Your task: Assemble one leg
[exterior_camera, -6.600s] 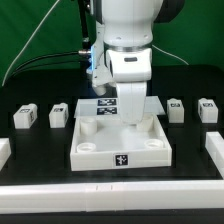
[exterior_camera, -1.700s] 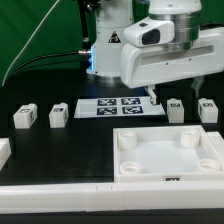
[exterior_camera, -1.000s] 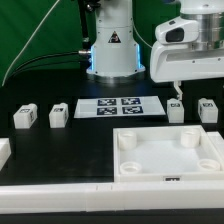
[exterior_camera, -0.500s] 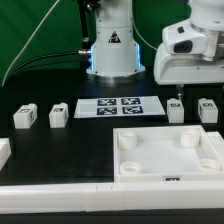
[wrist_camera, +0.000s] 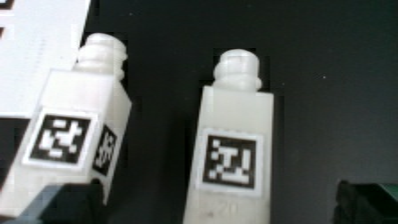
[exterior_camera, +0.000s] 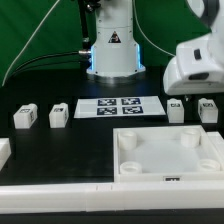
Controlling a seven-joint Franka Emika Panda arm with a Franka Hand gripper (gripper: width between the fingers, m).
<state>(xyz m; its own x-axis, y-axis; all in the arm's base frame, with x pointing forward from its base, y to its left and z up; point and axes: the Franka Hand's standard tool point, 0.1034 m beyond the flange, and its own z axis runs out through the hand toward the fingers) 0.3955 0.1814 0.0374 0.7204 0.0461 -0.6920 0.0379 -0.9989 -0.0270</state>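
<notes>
The leg [wrist_camera: 235,150] sits below the gripper's [wrist_camera: 214,205] parted fingers [wrist_camera: 63,205], whose tips show at the bottom of the wrist view.

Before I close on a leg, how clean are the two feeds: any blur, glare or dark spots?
Wrist view: the two legs are slightly soft, their tags still legible; the gripper fingertips nearly vanish against the black table. Exterior view: the arm housing is blurred and washed out; the white panel is bright, with little shading.
</notes>
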